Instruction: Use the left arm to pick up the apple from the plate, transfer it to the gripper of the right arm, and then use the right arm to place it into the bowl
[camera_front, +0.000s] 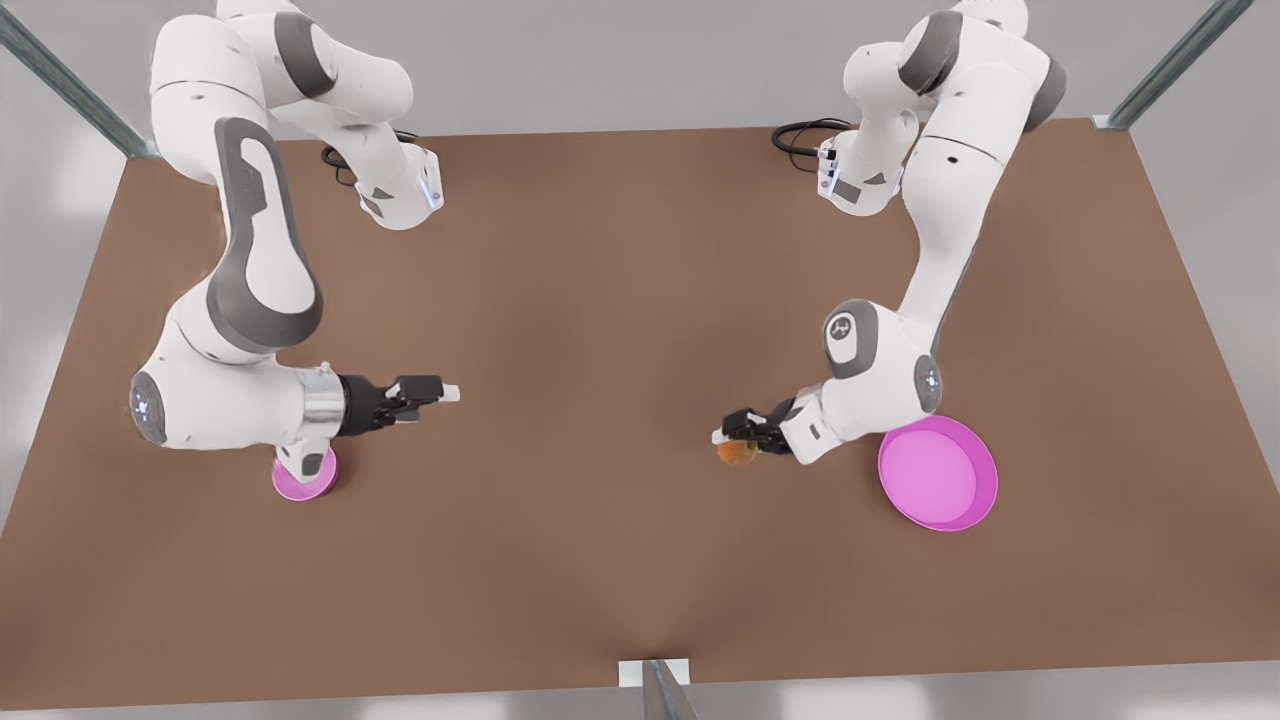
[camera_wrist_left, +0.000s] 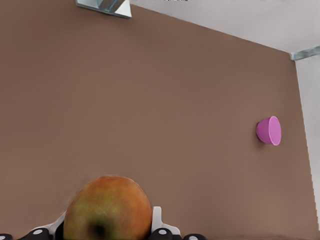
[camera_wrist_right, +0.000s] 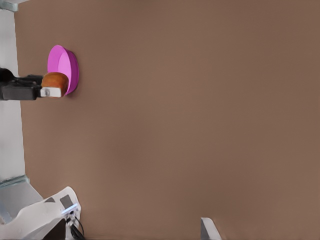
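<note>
Apple (camera_wrist_left: 107, 209) red-orange, yellowish patch, gripped in left claw (camera_front: 737, 437)

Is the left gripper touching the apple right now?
Touching. In the left wrist view the apple sits clamped between the left gripper fingers; the front view shows it held off the plate.

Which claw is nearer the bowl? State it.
Right. The right claw hangs off to the bowl's right, on the front view's left. The left claw, shut on the apple, is far across the table beside the plate.

left gripper (camera_front: 737, 438): jaws clamped, raised | right gripper (camera_front: 432, 390): jaws parted, level
</note>
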